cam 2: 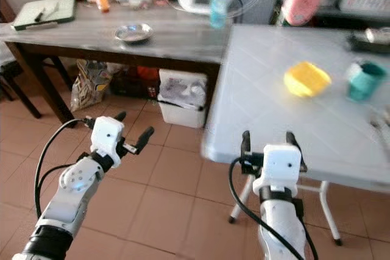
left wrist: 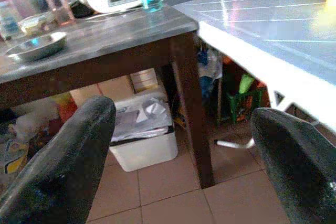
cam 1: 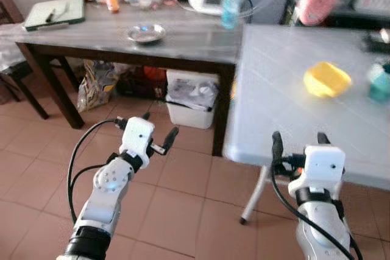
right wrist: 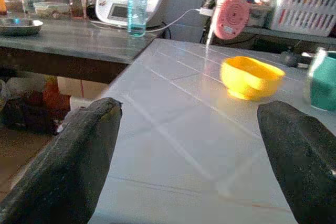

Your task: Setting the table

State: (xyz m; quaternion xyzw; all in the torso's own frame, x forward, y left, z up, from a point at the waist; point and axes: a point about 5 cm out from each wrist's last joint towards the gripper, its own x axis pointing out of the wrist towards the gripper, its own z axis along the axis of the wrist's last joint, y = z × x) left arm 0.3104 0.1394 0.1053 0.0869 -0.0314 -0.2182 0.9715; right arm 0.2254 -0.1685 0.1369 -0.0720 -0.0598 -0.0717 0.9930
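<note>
Both grippers open, holding nothing.
Yellow bowl (right wrist: 251, 77) lies ahead of right gripper (right wrist: 194, 156); bin (left wrist: 140, 135) ahead of left gripper (left wrist: 184, 161).

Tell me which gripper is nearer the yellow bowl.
Right. The right gripper sits at the white table's near edge below the yellow bowl; the left gripper hangs over the floor, farther away.

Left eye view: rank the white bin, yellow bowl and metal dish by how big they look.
1. White bin, clearly largest.
2. Yellow bowl.
3. Metal dish; the dish sits farther from the camera.
</note>
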